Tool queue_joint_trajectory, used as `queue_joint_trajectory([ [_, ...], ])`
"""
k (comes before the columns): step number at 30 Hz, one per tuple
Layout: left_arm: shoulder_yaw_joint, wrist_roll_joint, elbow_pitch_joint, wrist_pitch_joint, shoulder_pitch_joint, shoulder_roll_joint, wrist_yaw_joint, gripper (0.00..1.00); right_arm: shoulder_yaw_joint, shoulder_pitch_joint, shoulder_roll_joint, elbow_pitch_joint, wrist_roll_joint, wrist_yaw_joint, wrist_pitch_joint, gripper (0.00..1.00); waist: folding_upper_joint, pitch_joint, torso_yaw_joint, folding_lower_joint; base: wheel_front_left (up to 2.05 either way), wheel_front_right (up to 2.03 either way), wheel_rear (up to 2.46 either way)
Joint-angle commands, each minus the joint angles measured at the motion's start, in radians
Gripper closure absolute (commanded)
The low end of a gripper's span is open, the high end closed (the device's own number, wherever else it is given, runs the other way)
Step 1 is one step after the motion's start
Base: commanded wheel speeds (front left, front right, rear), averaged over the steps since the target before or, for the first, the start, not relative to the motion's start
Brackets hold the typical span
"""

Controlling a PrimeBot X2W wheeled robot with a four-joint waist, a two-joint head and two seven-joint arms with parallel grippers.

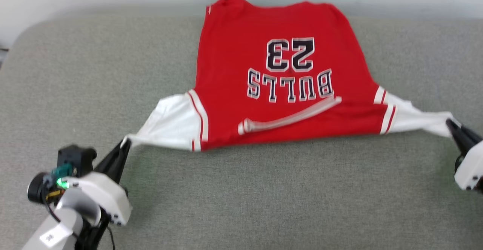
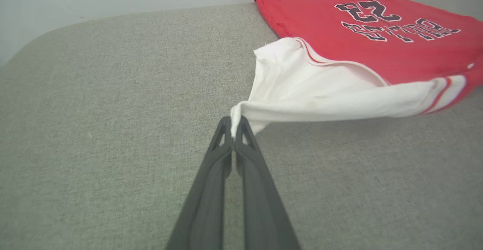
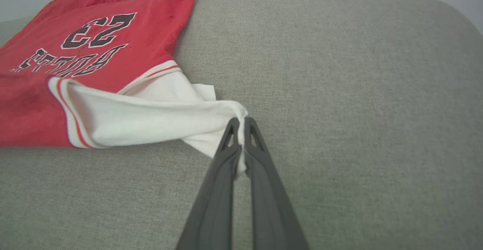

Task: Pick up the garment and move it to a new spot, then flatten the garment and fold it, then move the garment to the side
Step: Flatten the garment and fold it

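Two pinches: left gripper (image 1: pixel 125 143) and right gripper (image 1: pixel 451 123) are each clamped shut on a white sleeve tip. We've got the jersey (image 1: pixel 264 54) stretched jaw-to-jaw, its body lying ahead of both on the cushion (image 1: pixel 264 197); neither arm is nearer.

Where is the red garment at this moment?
In the head view, the garment lies at the far middle of the grey cushion, stretched between the left tool and right tool.

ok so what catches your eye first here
The red jersey with white sleeves lies spread on the grey fabric surface, upside-down lettering facing up, centre of the head view. The left gripper and right gripper each have fingers shut on a sleeve tip, stretching it sideways between them.
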Motion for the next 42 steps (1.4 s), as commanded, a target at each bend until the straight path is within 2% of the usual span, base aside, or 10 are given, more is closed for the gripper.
queue_joint_trajectory([
  [1,-0.001,-0.008,-0.009,0.008,0.039,0.012,0.008,1.0,0.0,0.037,-0.008,-0.006,0.013,-0.002,0.005,1.0,-0.0001,-0.036,0.004,0.0003,0.0,0.0,0.0],
  [10,-0.017,-0.052,-0.092,0.063,0.2,0.042,0.024,1.0,0.059,0.194,-0.05,-0.078,0.094,-0.002,0.082,1.0,-0.0001,-0.141,0.0,0.0003,0.0,0.0,0.0],
  [16,-0.027,-0.095,-0.189,0.142,0.326,0.091,0.036,1.0,0.072,0.317,-0.088,-0.154,0.187,-0.002,0.153,1.0,-0.0001,-0.189,-0.001,0.0003,0.0,0.0,0.0],
  [23,-0.03,-0.146,-0.298,0.238,0.432,0.142,0.067,1.0,0.066,0.45,-0.137,-0.232,0.245,-0.002,0.238,1.0,-0.0001,-0.209,0.004,0.0003,0.0,0.0,0.0],
  [29,-0.028,-0.164,-0.373,0.283,0.436,0.159,0.086,1.0,0.034,0.488,-0.158,-0.282,0.26,-0.002,0.279,1.0,-0.0001,-0.187,0.007,0.0003,0.0,0.0,0.0],
  [30,-0.021,-0.166,-0.412,0.303,0.409,0.164,0.092,1.0,0.008,0.456,-0.172,-0.297,0.238,-0.002,0.286,0.03,-0.0001,-0.159,0.01,0.0003,0.0,0.0,0.0],
  [31,-0.021,-0.171,-0.429,0.314,0.405,0.166,0.093,1.0,-0.001,0.445,-0.172,-0.303,0.236,-0.002,0.294,0.0,-0.0001,-0.147,0.012,0.0003,0.0,0.0,0.0],
  [38,-0.02,-0.213,-0.575,0.405,0.398,0.19,0.113,1.0,-0.058,0.346,-0.189,-0.383,0.24,-0.001,0.406,0.0,-0.0001,-0.058,0.027,0.0003,0.0,0.0,0.0],
  [42,-0.017,-0.226,-0.683,0.449,0.387,0.203,0.129,1.0,-0.115,0.23,-0.197,-0.43,0.226,-0.001,0.494,0.0,-0.0001,0.004,0.056,0.0003,0.0,0.0,0.0],
])
